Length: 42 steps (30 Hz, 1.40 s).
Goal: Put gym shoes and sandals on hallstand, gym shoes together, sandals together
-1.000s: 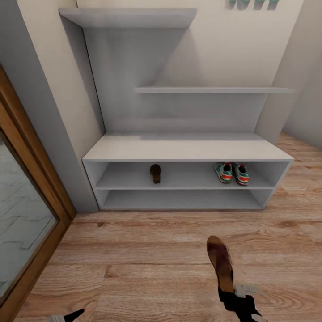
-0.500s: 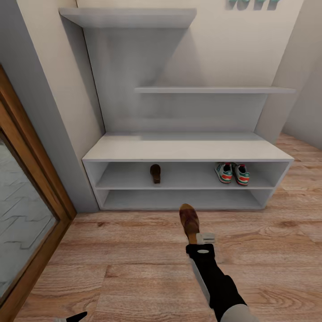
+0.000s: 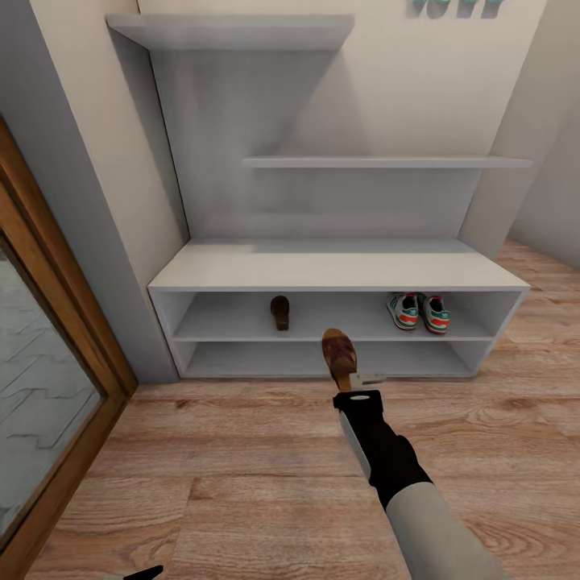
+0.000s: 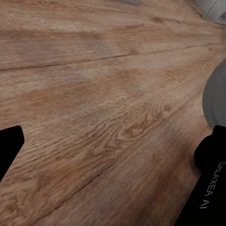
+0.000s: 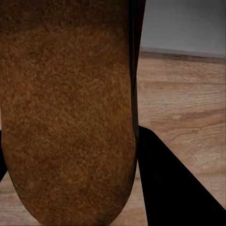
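Note:
My right gripper point(image 3: 353, 383) is shut on the heel of a dark brown sandal point(image 3: 339, 355), held above the wood floor point(image 3: 242, 451) just in front of the pale hallstand point(image 3: 338, 274). The sandal's tan footbed point(image 5: 66, 117) looms close in the right wrist view. A second sandal point(image 3: 279, 312) lies on the rack's upper open shelf, left of centre. The two gym shoes point(image 3: 418, 312) sit side by side at the right end of that same shelf. My left gripper point(image 4: 113, 165) hovers open over bare floor planks, its dark fingers point(image 4: 207, 183) far apart.
A wood-framed glass door point(image 3: 40, 370) runs along the left. Walls flank the hallstand on both sides. Floating shelves point(image 3: 379, 162) hang above the flat top. Wood floor stretches between me and the rack.
My right arm has carried the sandal forward and slightly left, from the floor area near me up to the front of the rack. The shoes on the shelf have not moved.

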{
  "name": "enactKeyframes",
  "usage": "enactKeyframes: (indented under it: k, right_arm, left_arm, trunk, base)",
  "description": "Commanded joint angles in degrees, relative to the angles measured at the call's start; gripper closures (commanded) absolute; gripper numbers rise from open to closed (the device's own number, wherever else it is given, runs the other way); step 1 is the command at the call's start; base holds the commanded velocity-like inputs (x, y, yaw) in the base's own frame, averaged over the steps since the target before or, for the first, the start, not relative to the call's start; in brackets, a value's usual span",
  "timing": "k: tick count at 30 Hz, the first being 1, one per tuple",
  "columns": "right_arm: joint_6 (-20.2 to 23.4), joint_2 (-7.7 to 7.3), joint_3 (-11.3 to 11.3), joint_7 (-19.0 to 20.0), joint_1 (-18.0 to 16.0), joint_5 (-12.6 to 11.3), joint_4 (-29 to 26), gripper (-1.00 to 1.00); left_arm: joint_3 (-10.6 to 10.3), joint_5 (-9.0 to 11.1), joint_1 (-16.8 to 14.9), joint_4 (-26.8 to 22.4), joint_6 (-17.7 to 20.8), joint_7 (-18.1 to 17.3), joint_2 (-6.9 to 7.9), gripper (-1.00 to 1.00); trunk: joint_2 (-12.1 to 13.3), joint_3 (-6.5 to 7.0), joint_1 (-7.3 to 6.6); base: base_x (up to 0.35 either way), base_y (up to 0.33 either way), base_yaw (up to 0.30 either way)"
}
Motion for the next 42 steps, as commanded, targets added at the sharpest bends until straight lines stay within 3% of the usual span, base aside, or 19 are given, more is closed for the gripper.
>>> enactKeyframes:
  k: [1,17,42]
  right_arm:
    - [0.4,0.0,0.09,-0.31,-0.06,0.01,-0.06,1.0]
    - [0.47,0.0,-0.24,-0.23,-0.11,0.14,0.43,1.0]
    - [0.42,0.0,-0.27,-0.22,-0.11,0.15,0.57,1.0]
  left_arm:
    - [0.15,0.05,-0.04,0.05,-0.28,-0.22,-0.03,-1.0]
    - [0.2,0.05,-0.04,0.05,-0.18,-0.2,-0.07,-1.0]
    - [0.32,0.15,-0.04,0.07,-0.16,0.13,-0.07,-1.0]
  trunk:
    - [-0.02,-0.05,-0.01]
    - [-0.02,-0.05,-0.01]
    - [-0.02,-0.64,-0.01]
  base:
    - [0.0,0.0,0.0]
    - [0.015,0.0,0.0]
    - [0.3,0.0,0.0]
